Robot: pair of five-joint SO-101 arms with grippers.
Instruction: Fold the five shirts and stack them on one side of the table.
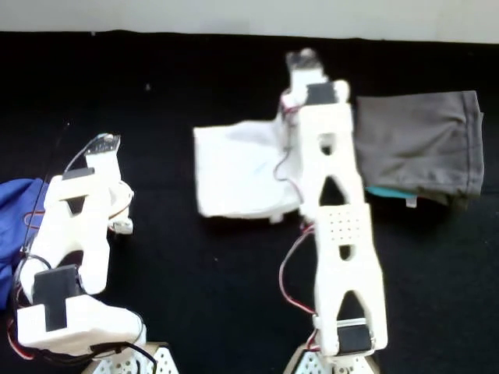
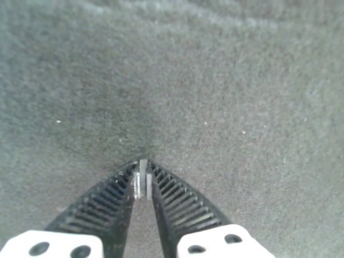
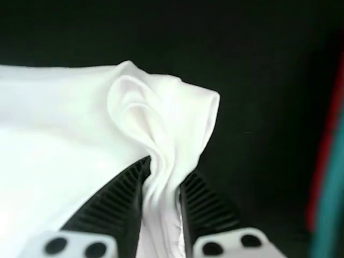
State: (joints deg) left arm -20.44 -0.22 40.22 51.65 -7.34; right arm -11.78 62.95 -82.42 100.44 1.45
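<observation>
**Figure: Moving the folded white shirt to the stack, right arm gripping, left arm idle**

The right end effector [image 3: 161, 167] is clamped on a bunched fold of the white shirt [image 1: 238, 167], with cloth pinched between its ribbed fingers. This shirt lies at the middle of the bench [image 1: 195, 296], folded into a rough rectangle, and the right arm reaches out over its right edge. I judge the step in hand to be a transfer of this shirt, with the whole of it to be carried right, onto the pile with the grey shirt.

The next move calls for me to bring it whole to the right, onto the pile, and release without dragging the shirt out of shape.

The left end effector [image 2: 142, 174] has its tips together on nothing and hangs over bare bench at the left.

Nothing here serves as a bin or tray, so the pile at far right does the collecting. A folded grey shirt [image 1: 417, 144] sits on a teal shirt [image 1: 386, 192]. I cannot tell whether anything lies beneath. A blue shirt [image 1: 15, 214] is heaped, unfolded, at the left edge.
</observation>
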